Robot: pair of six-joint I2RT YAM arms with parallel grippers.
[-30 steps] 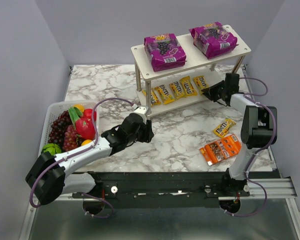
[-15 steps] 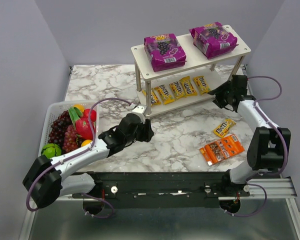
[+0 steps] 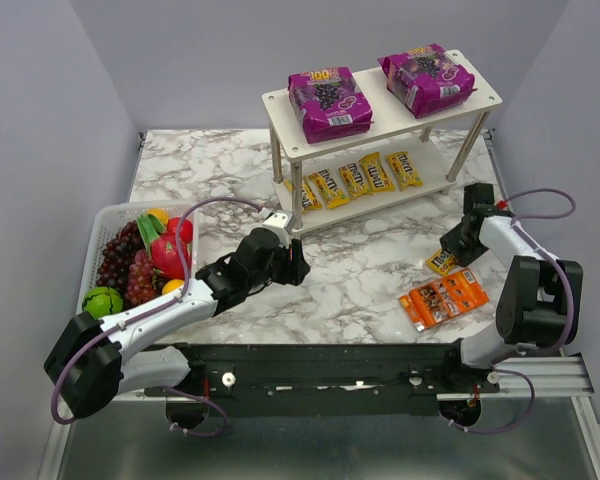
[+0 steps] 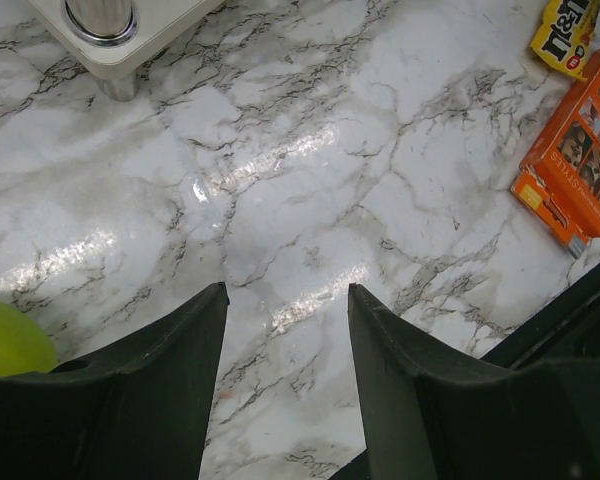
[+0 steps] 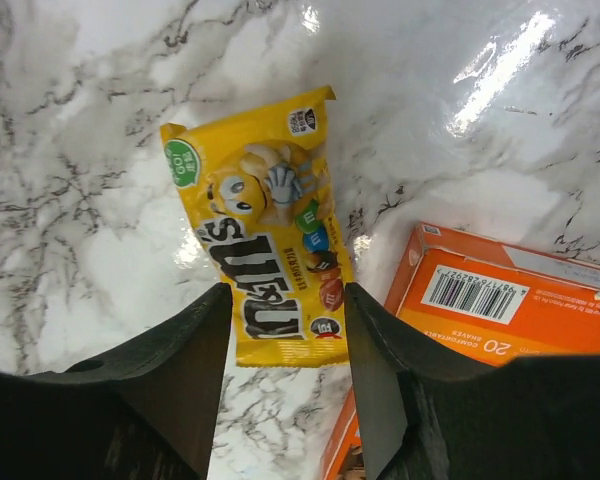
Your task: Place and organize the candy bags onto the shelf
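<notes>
The white two-tier shelf (image 3: 485, 98) carries two purple candy bags (image 3: 328, 103) (image 3: 426, 80) on top and several yellow packets (image 3: 354, 180) in a row on the lower tier. One more yellow packet (image 5: 270, 240) lies flat on the marble, with a flat orange pack (image 3: 443, 299) beside it. My right gripper (image 5: 285, 290) is open just above that packet, with its fingers on either side of the packet's near end. My left gripper (image 4: 287, 300) is open over bare marble in front of the shelf's left leg (image 4: 100, 18), with nothing between its fingers.
A white basket (image 3: 102, 222) of fruit stands at the table's left edge. The orange pack (image 5: 500, 300) lies right next to my right gripper's right finger. In the left wrist view, a green fruit (image 4: 5, 340) shows at the left and the orange pack (image 4: 580, 150) at the far right.
My right gripper has drawn back from the shelf's lower tier and come down over the loose yellow packet on the table. The left arm has barely shifted.
</notes>
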